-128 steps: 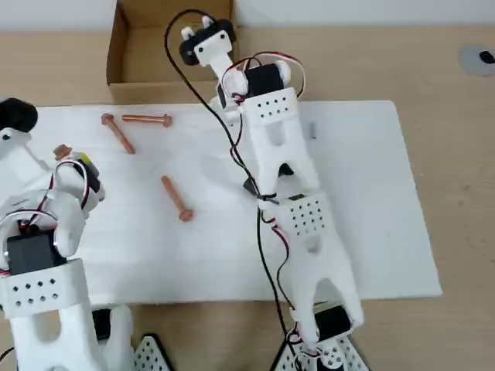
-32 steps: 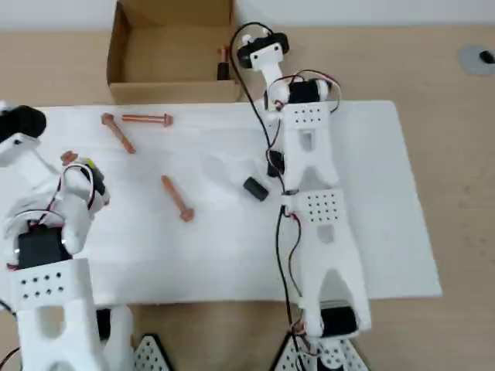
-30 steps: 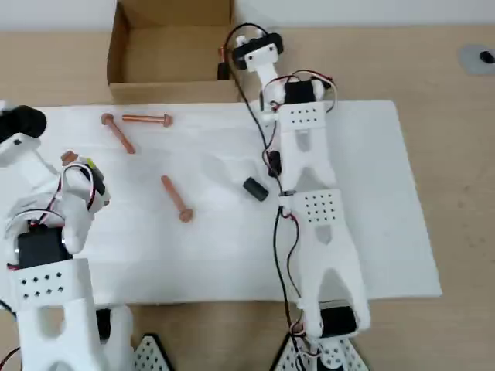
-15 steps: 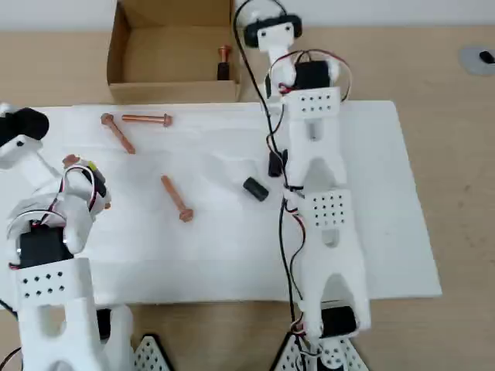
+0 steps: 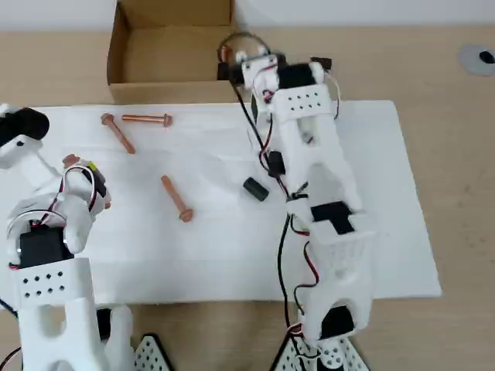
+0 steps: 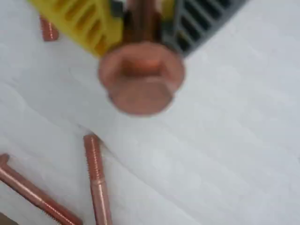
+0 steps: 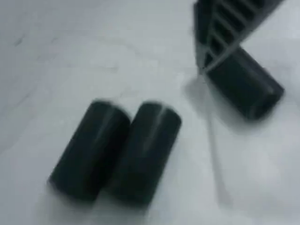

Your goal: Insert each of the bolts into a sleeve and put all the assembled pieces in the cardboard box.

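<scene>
Wooden table (image 5: pixel 433 77) w/ a white foam sheet (image 5: pixel 371 232) across it, cardboard box (image 5: pixel 116 54) at the far edge.

Far left: left claw (image 6: pixel 143 23) is closed on a copper bolt (image 6: pixel 142 77), clamped betw. the yellow and grey fingers, head toward the wrist cam, shank running back along the claw. High view puts that bolt's head at the left claw (image 5: pixel 46 255).

Next over, 3 loose bolts on the sheet. Two lie near the box, one's head near the other's tip: one angled (image 5: pixel 117 132), one roughly parallel to the sheet's far edge (image 5: pixel 146 119). The third (image 5: pixel 176 198) lies diagonal, mid-sheet, well apart from the others.

Centre: black sleeve (image 5: pixel 255 188) on its side, long axis diagonal. A second dark piece just beside it is half under the right arm (image 5: pixel 309 154), prob. also a sleeve.

Right wrist cam: two sleeves (image 7: pixel 89 150) (image 7: pixel 145 150) side by side, touching, and a third (image 7: pixel 243 89) right by the right claw (image 7: pixel 208 56). Can't tell whether that claw is open or closed.

Judgement: sleeves lie to the right of the held bolt, so the right arm is much the nearer. It should lift one and bring it to the bolt's shank end. The mid-sheet bolt lies betw. the arms, and the touching pair may be awkward to separate.

Box: looks like one assembled piece (image 5: pixel 224 63) by the right wall, partly blurred.
</scene>
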### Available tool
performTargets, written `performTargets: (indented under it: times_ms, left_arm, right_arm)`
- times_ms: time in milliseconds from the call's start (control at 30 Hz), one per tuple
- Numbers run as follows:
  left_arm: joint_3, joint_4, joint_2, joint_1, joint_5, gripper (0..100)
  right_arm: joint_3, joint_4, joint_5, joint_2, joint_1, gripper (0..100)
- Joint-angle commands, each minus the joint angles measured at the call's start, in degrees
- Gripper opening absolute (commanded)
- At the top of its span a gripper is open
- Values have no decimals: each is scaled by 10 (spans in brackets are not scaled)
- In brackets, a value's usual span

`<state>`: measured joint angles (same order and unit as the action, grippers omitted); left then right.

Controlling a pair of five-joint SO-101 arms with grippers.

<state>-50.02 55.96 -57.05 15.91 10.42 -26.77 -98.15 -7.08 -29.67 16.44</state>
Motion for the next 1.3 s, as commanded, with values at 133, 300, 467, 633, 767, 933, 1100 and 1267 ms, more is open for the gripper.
performTargets:
  times_ms: [133,300,467,633,767,933,1100,1267]
  left_arm:
    - [5,-11,-11,-5,-3,6]
    - [5,-11,-11,-5,-3,6]
    - [6,4,-11,-6,-4,7]
    - [5,5,-11,-6,-4,7]
    - [6,11,-11,-6,-4,7]
    - [7,21,-12,-6,-4,9]
    - [6,21,-12,-6,-4,9]
    - [6,21,-12,-6,-4,9]
  right_arm:
    - [127,-27,42,51,38,436]
    - [114,-26,144,51,41,386]
    - [88,-26,206,50,61,256]
    - [87,-25,220,48,93,249]
    - [89,-20,222,47,106,249]
    - [91,21,245,36,97,249]
    - [87,30,249,-28,97,249]
    - [85,31,250,-89,97,246]
